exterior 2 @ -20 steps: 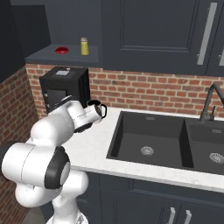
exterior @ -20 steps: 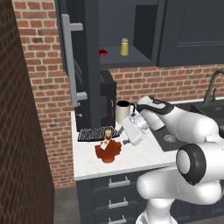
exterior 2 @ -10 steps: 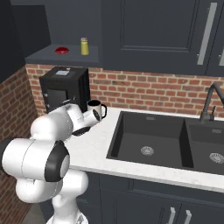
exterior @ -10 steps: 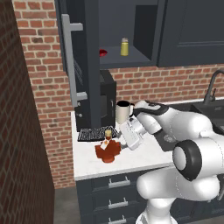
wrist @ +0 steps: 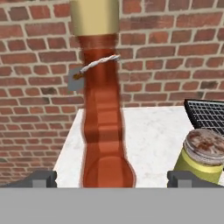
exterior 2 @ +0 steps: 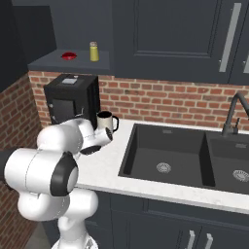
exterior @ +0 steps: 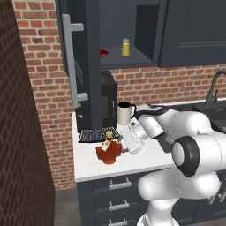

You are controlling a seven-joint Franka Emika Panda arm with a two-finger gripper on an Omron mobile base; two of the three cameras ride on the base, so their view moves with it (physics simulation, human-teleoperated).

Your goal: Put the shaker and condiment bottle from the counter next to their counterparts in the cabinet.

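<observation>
End effector (wrist: 112,179) jaws stand apart on either side of the red bottle (exterior: 109,150), which stands near the counter's (exterior: 95,165) front left corner, with the shaker (wrist: 202,156) just beside it.

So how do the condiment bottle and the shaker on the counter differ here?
The condiment bottle is red-orange with a narrow neck and a yellowish cap; the shaker is an olive-yellow cylinder with a speckled tan top. The bottle rises well above the shaker in the hand view. The bottle sits between the open gripper's fingertips; the shaker stands off to one side. Both stand upright on the counter.
</observation>
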